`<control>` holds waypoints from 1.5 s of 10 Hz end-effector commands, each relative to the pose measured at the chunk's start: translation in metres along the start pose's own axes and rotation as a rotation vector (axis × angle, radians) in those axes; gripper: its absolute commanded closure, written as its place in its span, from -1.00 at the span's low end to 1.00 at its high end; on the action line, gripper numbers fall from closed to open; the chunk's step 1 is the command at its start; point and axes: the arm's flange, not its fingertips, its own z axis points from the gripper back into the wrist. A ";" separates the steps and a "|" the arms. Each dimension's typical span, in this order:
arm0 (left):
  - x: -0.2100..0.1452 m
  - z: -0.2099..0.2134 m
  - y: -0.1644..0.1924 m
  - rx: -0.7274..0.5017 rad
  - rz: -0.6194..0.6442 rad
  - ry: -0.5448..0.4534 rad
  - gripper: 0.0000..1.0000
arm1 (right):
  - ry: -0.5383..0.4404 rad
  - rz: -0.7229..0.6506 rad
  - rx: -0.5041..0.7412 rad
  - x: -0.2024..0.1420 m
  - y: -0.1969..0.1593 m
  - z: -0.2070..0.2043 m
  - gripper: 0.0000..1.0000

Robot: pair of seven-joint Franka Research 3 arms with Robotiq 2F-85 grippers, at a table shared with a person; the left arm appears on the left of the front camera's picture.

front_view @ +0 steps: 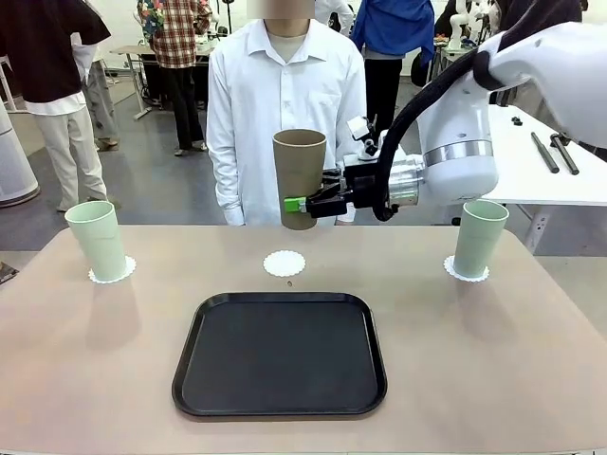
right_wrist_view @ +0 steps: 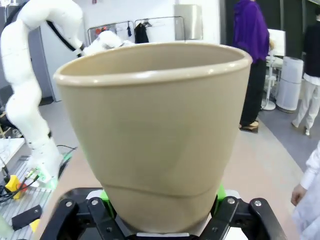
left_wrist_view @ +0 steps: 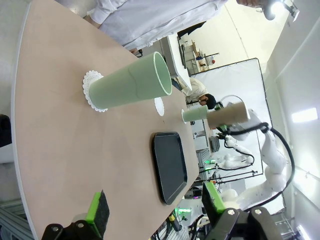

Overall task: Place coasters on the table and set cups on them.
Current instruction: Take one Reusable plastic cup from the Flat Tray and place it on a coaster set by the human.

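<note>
My right gripper [front_view: 305, 203] is shut on the lower part of the tan brown cup [front_view: 300, 175], holding it upright in the air above the far middle of the table [front_view: 85, 360]. Below it lies a bare white coaster [front_view: 285, 263]. In the right wrist view the brown cup [right_wrist_view: 155, 130] sits between the green pads [right_wrist_view: 220, 192] of that gripper [right_wrist_view: 162, 200]. A mint green cup [front_view: 97, 239] stands on a coaster [front_view: 113, 273] at the left, another mint green cup [front_view: 480, 237] on a coaster [front_view: 466, 273] at the right. My left gripper [left_wrist_view: 155, 205] is open, apart from the left cup [left_wrist_view: 131, 82].
A black tray [front_view: 280, 354] lies at the near middle of the table, just in front of the bare coaster. A person in a white shirt [front_view: 285, 95] stands at the far edge behind the raised cup. A white table [front_view: 555, 180] stands at the back right.
</note>
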 end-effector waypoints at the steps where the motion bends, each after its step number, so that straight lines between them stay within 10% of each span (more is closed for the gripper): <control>1: -0.001 0.001 -0.002 0.000 -0.003 -0.004 -1.00 | 0.002 -0.059 0.042 -0.007 -0.049 -0.023 -0.61; 15: -0.001 0.001 -0.002 0.000 -0.003 -0.004 -1.00 | 0.028 -0.034 0.080 -0.034 -0.088 -0.057 -0.61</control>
